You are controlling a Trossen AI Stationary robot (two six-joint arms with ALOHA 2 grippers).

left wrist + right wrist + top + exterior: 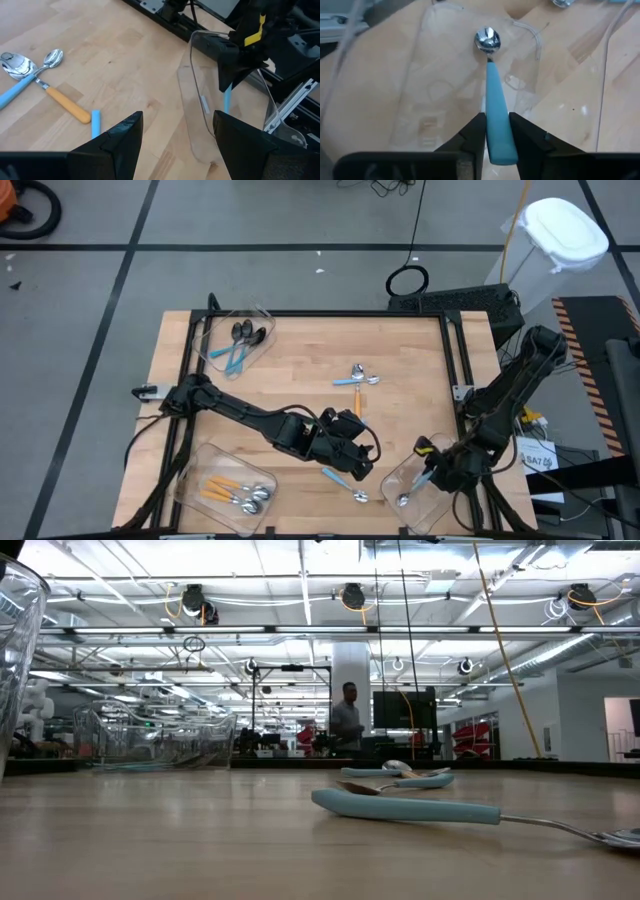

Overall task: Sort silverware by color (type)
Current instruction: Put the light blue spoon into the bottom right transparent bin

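Three clear plastic bins: far-left bin (240,340) holds black-bowled, light-blue-handled spoons (238,350); near-left bin (225,490) holds silver orange-handled spoons (235,495); near-right bin (415,490) sits at the table's near right corner. Right gripper (495,131) hangs over it, fingers clamped on a silver spoon with a light-blue handle (495,115), bowl down inside the bin. Left gripper (177,132) hovers mid-table, wide open, empty. Loose spoons: a crossed blue/orange pair (357,378), one blue (345,483) near the front edge, another blue partly hidden under the left gripper. The rest of the table centre is open wood.
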